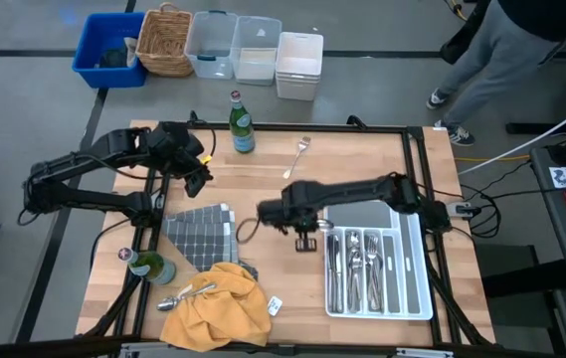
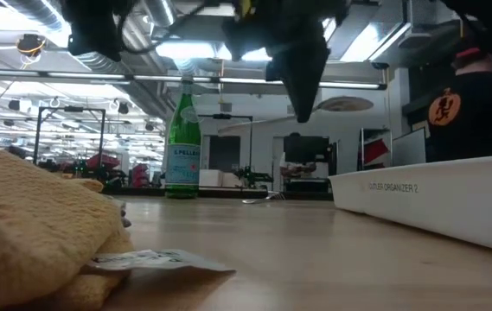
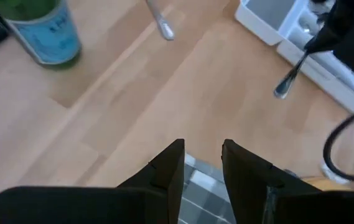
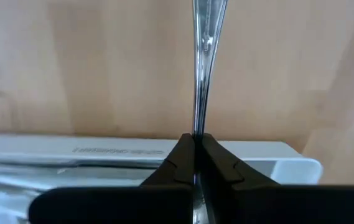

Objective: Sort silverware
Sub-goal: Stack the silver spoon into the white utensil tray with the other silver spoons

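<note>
My right gripper (image 1: 305, 237) hangs above the table at the far left corner of the white divided tray (image 1: 417, 298), shut on a slim silver utensil (image 4: 203, 68). The utensil also shows in the left wrist view (image 3: 290, 78). Several pieces of silverware (image 1: 354, 267) lie in the tray's slots. A fork (image 1: 302, 155) lies flat on the wood near the far edge. Spoons (image 1: 185, 295) lie by the yellow cloth (image 1: 218, 308). My left gripper (image 3: 202, 155) is open and empty, above the table's left part, over the grey mat's (image 1: 201, 234) far edge. My right gripper pinches the utensil between its two fingertips (image 4: 188, 152), by its neck, near the bowl. The utensil lies across the fingers, and its long part sticks out to one side. It slants downward, its free end (image 3: 281, 91) clear of the table.
A green bottle (image 1: 242, 123) stands at the far edge, and another (image 1: 153, 267) stands near the left edge. A paper tag (image 1: 274, 305) lies by the cloth. Bins and a basket (image 1: 166, 42) stand on the floor beyond. A person (image 1: 506, 50) stands at the far right.
</note>
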Tool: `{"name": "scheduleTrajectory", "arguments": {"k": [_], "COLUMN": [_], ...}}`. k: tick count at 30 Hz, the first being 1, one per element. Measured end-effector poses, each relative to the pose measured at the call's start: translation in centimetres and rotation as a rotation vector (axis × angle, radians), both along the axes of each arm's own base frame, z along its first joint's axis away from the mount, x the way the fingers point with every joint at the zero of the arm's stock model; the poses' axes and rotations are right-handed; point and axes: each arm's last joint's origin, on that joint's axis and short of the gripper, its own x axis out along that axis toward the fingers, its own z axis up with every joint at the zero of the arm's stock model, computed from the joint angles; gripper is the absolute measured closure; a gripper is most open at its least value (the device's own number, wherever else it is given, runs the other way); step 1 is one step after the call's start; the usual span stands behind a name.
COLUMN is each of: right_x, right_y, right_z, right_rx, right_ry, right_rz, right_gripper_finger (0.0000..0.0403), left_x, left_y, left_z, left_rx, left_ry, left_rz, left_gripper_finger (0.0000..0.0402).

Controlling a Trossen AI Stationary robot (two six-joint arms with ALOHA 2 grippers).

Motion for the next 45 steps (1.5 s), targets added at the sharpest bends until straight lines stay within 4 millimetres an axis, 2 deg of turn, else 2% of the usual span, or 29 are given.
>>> {"name": "scheduleTrajectory", "arguments": {"k": [6, 14, 20, 24, 29, 36, 40, 45], "right_x": [-0.8, -2.5, -4.2, -5.1, -5.9, -8.3, -10.3, -13.8], "right_y": [4.5, 10.3, 14.2, 16.0, 16.8, 16.3, 15.5, 15.1], "right_z": [0.0, 0.0, 0.0, 0.1, -0.9, -0.8, -0.1, -0.6], "right_rx": [-0.045, -0.049, -0.100, -0.169, -0.199, -0.210, -0.213, -0.213], "right_ry": [-0.004, 0.002, -0.004, -0.014, 0.017, 0.065, 0.086, 0.158], "right_rz": [0.240, 0.628, 0.773, 0.825, 0.804, 0.793, 0.804, 0.863], "right_gripper_finger": [0.0391, 0.0391, 0.0391, 0.0391, 0.0391, 0.0391, 0.0391, 0.0391], "left_x": [0.9, 4.5, 7.4, 9.2, 11.5, 15.6, 17.9, 19.9], "left_y": [-1.0, -2.7, -4.3, -5.6, -7.3, -8.8, -9.2, -9.3], "left_z": [0.4, 0.6, -1.2, -2.9, -4.7, -5.9, -6.8, -8.4], "left_rx": [-0.048, -0.071, -0.060, -0.051, -0.040, -0.085, -0.109, -0.108], "left_ry": [-0.082, -0.203, -0.127, -0.042, -0.008, -0.189, -0.285, -0.330], "left_rz": [-0.006, -0.137, -0.258, -0.340, -0.424, -0.461, -0.489, -0.489], "left_gripper_finger": [0.0306, 0.0306, 0.0306, 0.0306, 0.0306, 0.0306, 0.0306, 0.0306]}}
